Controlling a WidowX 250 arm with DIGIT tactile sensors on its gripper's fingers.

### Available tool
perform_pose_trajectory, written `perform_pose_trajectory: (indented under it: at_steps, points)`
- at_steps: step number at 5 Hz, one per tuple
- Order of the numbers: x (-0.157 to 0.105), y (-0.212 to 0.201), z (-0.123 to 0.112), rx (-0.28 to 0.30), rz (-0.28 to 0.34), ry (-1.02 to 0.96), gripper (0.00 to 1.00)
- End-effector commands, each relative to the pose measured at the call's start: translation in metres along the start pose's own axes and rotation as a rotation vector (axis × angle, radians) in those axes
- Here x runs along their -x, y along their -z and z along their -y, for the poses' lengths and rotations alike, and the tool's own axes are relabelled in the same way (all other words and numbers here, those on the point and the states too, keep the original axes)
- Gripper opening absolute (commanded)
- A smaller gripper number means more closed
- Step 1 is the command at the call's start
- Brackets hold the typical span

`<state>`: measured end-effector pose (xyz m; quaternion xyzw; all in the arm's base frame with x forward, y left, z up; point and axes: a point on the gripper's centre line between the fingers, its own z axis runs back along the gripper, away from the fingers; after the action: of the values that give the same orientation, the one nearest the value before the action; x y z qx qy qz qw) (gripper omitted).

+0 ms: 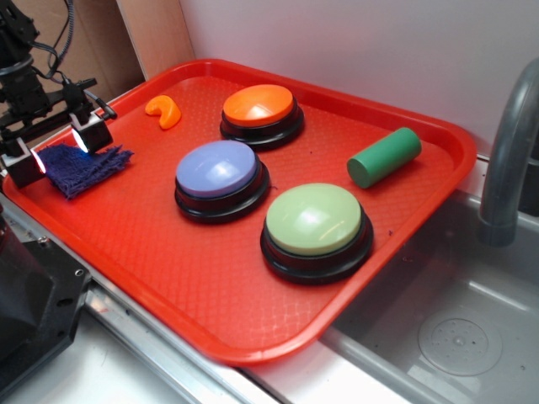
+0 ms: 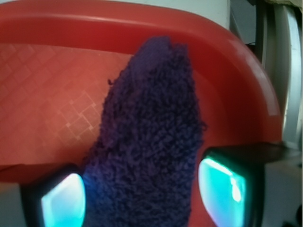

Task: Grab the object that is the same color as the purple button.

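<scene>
Purple cloth [image 2: 151, 142] between the fingers of gripper [image 1: 57, 149], jaws fully open astride it, contact unclear

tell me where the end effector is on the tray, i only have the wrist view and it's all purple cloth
Observer: The end effector is at the tray's left edge, its fingers either side of the purple cloth.
Operator: is the purple button close
Observer: The purple button sits right of the cloth, with bare tray between them.
Operator: anything else nearby
Observer: A small orange curved piece lies behind the cloth, near the orange button.
</scene>
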<state>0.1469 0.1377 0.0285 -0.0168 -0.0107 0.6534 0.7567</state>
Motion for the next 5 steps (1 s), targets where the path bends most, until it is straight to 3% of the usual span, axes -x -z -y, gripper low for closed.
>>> perform_pose_trajectory:
  at_steps: [1, 2, 3, 4, 5]
  points:
    - [-0.003, 0.019, -0.002, -0.037, 0.043, -0.039, 1.00]
    - [0.002, 0.025, 0.001, -0.071, 0.084, -0.002, 0.00]
    - [0.009, 0.017, 0.006, -0.073, 0.091, 0.113, 0.00]
    - [0.024, -0.010, 0.012, -0.026, 0.115, 0.361, 0.00]
    - [0.042, -0.043, 0.012, -0.052, 0.096, 0.612, 0.00]
